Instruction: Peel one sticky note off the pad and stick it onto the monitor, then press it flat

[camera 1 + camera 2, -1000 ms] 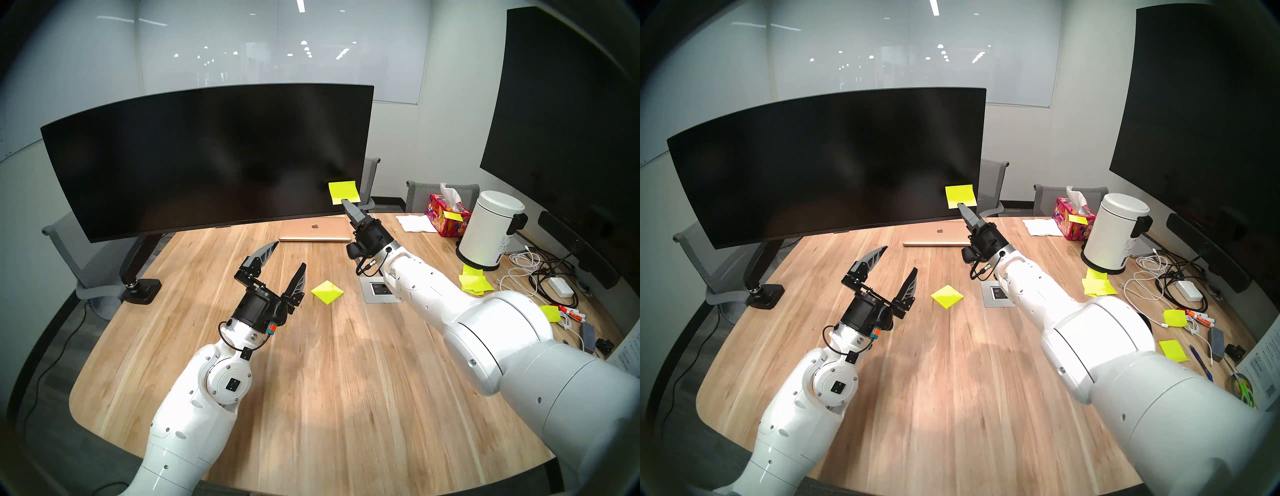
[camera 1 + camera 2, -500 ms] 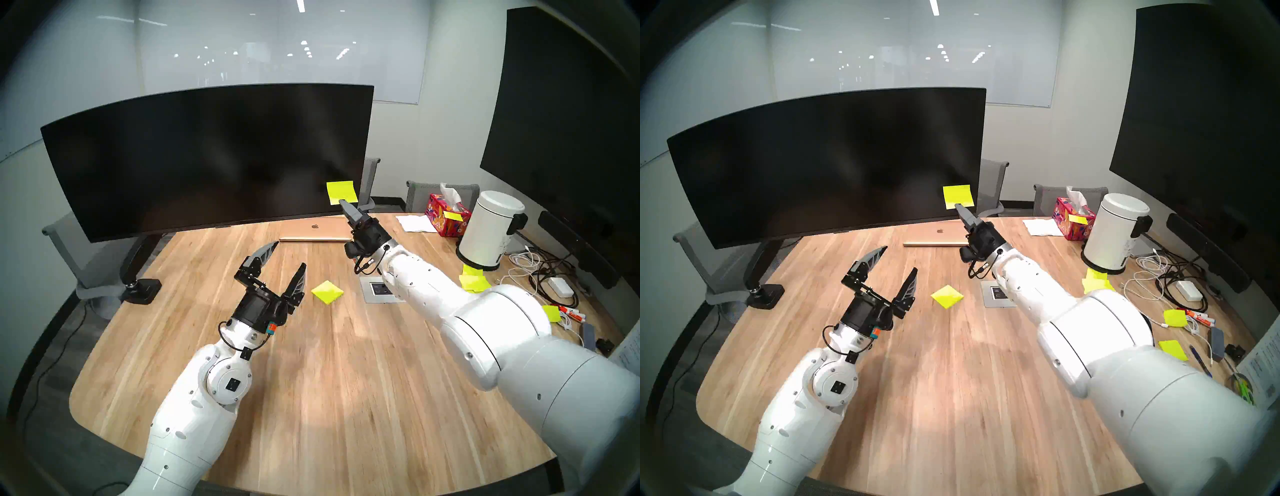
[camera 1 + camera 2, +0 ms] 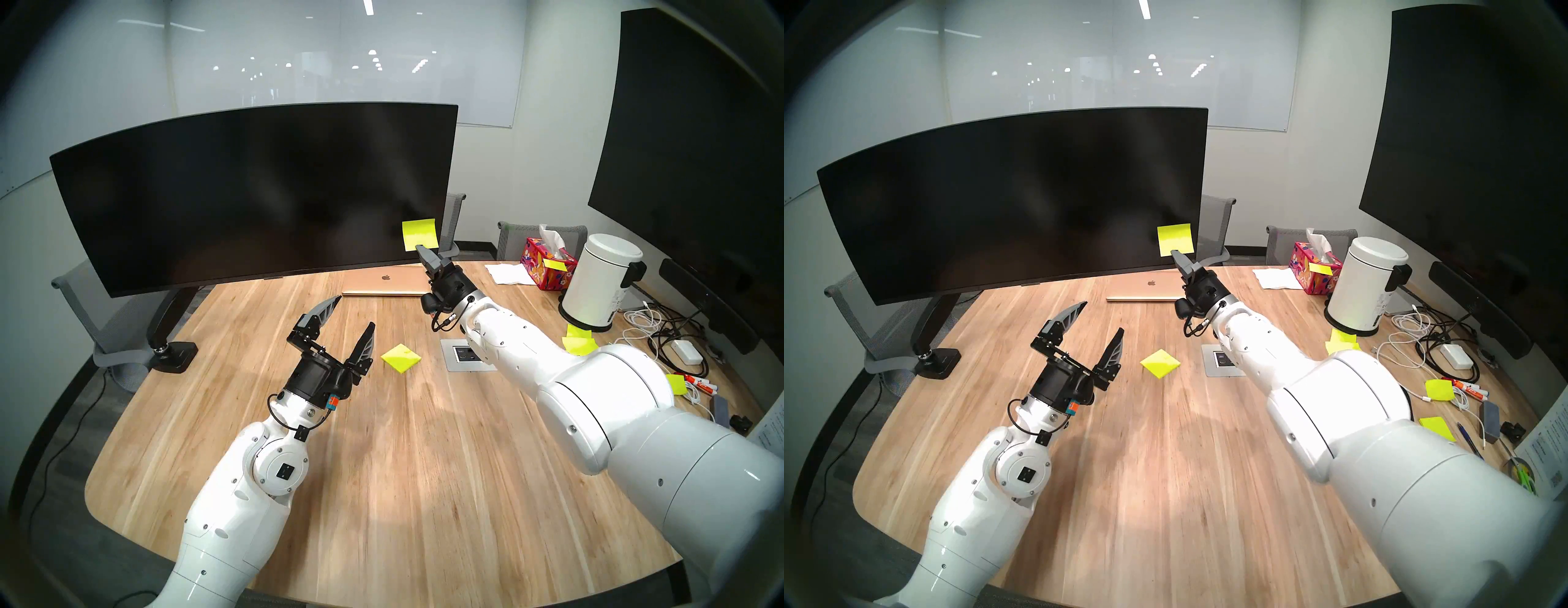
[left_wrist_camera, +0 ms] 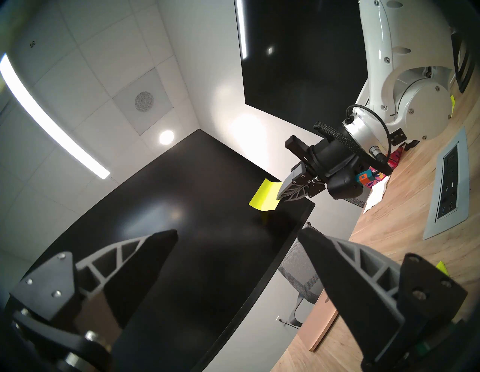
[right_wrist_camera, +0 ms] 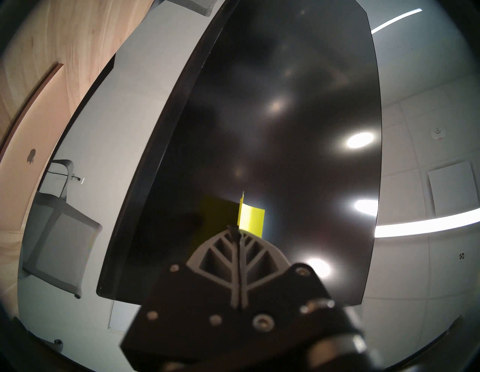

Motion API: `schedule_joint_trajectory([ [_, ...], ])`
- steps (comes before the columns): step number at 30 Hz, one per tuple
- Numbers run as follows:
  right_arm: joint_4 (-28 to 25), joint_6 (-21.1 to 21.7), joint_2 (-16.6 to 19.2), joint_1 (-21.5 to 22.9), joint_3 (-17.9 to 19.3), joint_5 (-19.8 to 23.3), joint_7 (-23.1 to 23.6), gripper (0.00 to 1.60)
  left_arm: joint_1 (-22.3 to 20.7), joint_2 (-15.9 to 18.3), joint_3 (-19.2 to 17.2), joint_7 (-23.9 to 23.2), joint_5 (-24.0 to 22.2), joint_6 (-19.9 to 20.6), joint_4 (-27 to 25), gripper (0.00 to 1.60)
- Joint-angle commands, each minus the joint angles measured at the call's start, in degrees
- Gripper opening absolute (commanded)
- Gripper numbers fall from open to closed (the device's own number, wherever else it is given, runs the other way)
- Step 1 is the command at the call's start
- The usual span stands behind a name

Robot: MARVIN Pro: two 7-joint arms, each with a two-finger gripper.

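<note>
Presently the right hand point(image 3: 420, 247) is pressed together, pinching the lower edge of the single thin neon yellow-green sticky note point(image 3: 419, 233). The sheet stands in front of the lower right corner of the wide curved black monitor point(image 3: 254, 195). From the left wrist view the note point(image 4: 265, 195) juts out from the glass at an angle, and a dim reflection sits beneath it; whether its far edge already touches the screen cannot be told.

The left hand point(image 3: 345, 312) is spread wide and empty, held above the wooden counter point(image 3: 382, 467), well apart from the monitor. The small square neon yellow-green pad point(image 3: 401, 357) lies on the counter just right of that hand, near the grey power outlet plate point(image 3: 466, 354).

Assessment: the step in hand is laying the note onto the screen. To do it well, the adhesive strip should meet the glass first, with the sheet brought parallel to the screen rather than edge-on as the right wrist view point(image 5: 250, 217) shows it. The pinch should be kept until the top edge has caught. The placement should stay inside the bezel, since the note sits close to the monitor's right edge. Pressing should be gentle: the monitor hangs on a black arm mount point(image 3: 163, 327) and may swing back.
</note>
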Motion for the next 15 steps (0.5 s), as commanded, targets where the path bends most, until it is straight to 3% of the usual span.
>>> schedule_joint_trajectory([
  [1, -0.50, -0.44, -0.67, 1.92, 0.60, 0.52, 1.10, 0.00, -0.20, -0.14, 0.06, 0.22, 0.07, -0.08, -1.29, 1.60],
  [15, -1.09, -1.55, -1.05, 1.81, 1.52, 0.47, 2.10, 0.00, -0.21, -0.17, 0.04, 0.21, 0.08, -0.11, -1.27, 1.60],
])
